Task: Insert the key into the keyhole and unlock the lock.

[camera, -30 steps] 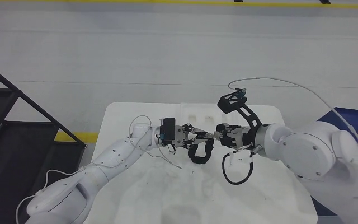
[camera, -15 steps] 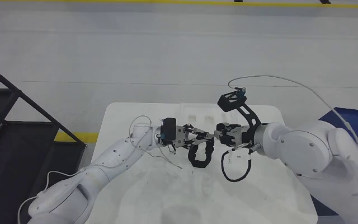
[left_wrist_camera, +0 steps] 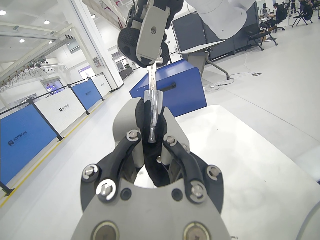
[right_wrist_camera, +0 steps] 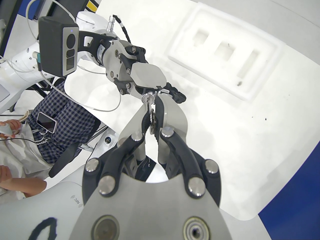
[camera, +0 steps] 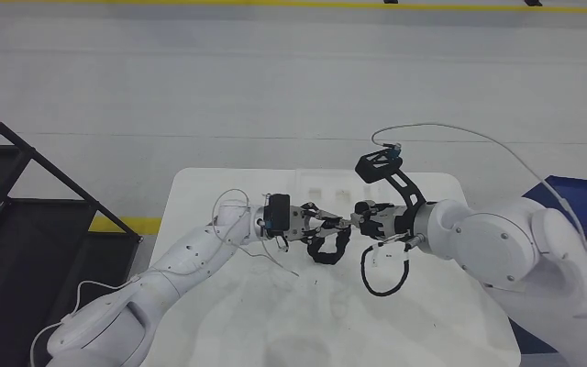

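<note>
**Top view.** The left fingers (camera: 332, 223) and the right fingers (camera: 359, 221) meet tip to tip above the white bench (camera: 275, 312). The chrome cylinder lock with a black cable loop (camera: 327, 251) sits in the left fingers, and its loop hangs directly below them. A white foam tray with three recesses (camera: 326, 190) lies on the bench, beyond the fingertips.

**Left wrist view.** The left fingers are pressed against the lock from both sides, pinching its chrome cylinder. The end of the cylinder projects just past the fingertips. The slim silver metal key (left_wrist_camera: 152, 77) runs straight from the right fingers into this end. The right fingers sit directly opposite, closed on the key's head.

**Right wrist view.** The right fingers pinch the key's flat, round-edged head between their pads. The blade extends just past the fingertips and meets the keyhole in the lock's round face. The left fingers grip the lock immediately behind that face. The depth of the blade in the keyhole cannot be determined. The foam tray lies well apart from both sets of fingers.
</note>
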